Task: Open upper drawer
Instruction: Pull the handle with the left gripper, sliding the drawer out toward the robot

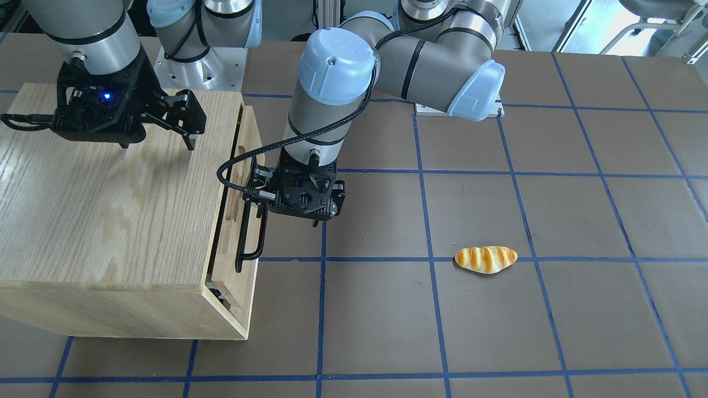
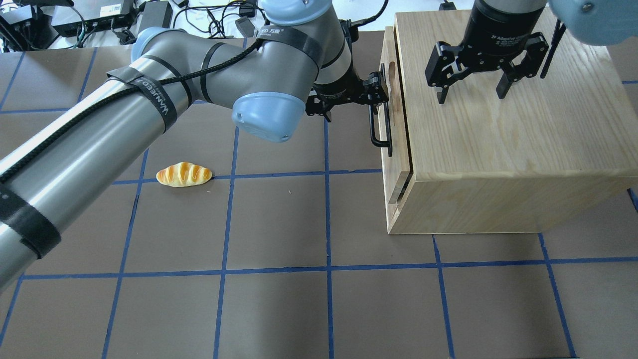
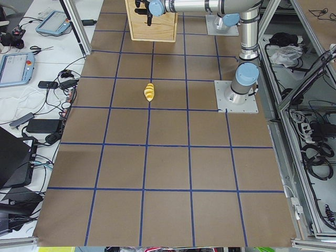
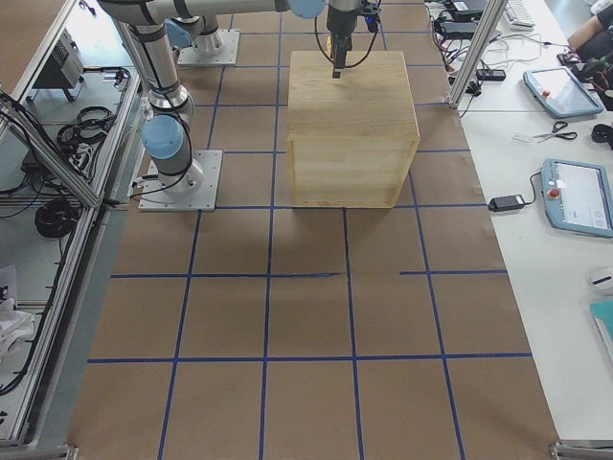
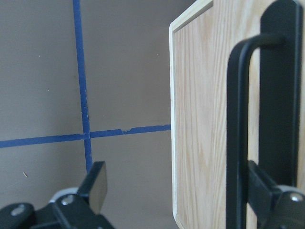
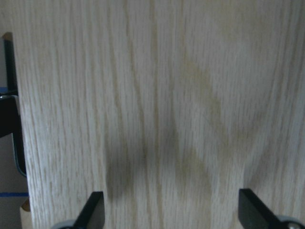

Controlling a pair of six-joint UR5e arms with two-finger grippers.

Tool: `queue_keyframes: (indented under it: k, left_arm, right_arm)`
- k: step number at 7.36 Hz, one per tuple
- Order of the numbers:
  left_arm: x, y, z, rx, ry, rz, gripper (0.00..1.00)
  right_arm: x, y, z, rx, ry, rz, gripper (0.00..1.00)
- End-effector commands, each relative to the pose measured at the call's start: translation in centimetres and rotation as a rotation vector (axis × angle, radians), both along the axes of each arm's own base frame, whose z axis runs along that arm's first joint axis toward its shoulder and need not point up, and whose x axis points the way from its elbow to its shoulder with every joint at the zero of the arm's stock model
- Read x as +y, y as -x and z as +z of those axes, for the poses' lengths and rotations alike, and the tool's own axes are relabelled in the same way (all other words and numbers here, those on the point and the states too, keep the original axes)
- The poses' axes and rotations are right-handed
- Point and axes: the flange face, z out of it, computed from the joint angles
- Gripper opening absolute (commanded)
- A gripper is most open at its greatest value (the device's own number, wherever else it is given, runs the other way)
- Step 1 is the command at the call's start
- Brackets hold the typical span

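The upper drawer (image 2: 394, 164) is a pale-wood front panel with a black bar handle (image 2: 380, 134) and an oblong cutout (image 2: 391, 75). It stands a narrow gap out from the cabinet (image 2: 498, 139). My left gripper (image 2: 375, 92) is open at the handle's far end. In the left wrist view the handle (image 5: 237, 143) runs between the fingers, close to the right finger (image 5: 269, 191), with the panel (image 5: 200, 119) behind it. My right gripper (image 2: 471, 92) is open and empty, pointing down just above the cabinet top (image 6: 157, 95).
A toy bread roll (image 2: 184, 174) lies on the brown table with blue grid lines, well to the left of the cabinet. It also shows in the front-facing view (image 1: 485, 259). The left arm's elbow (image 2: 264, 112) hangs over the table beside the drawer front.
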Motion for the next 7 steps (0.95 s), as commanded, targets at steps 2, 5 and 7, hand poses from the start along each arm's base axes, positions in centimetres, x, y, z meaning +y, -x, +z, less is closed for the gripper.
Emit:
queue_keyframes:
  k: [2,5,7]
  left_arm:
    - [-0.5,-0.7,0.0,-0.021,0.007,0.010,1.00]
    - [-1.0,-1.9,-0.1,-0.034,-0.015,0.018,1.00]
    - [-1.4,-3.8,0.5,-0.057,-0.038,0.031,1.00]
  right_arm:
    - [0.0,0.0,-0.1,0.000,-0.001,-0.001,1.00]
    - [0.0,0.0,0.0,0.000,0.000,-0.001,1.00]
    - [0.0,0.0,0.0,0.000,0.000,0.001,1.00]
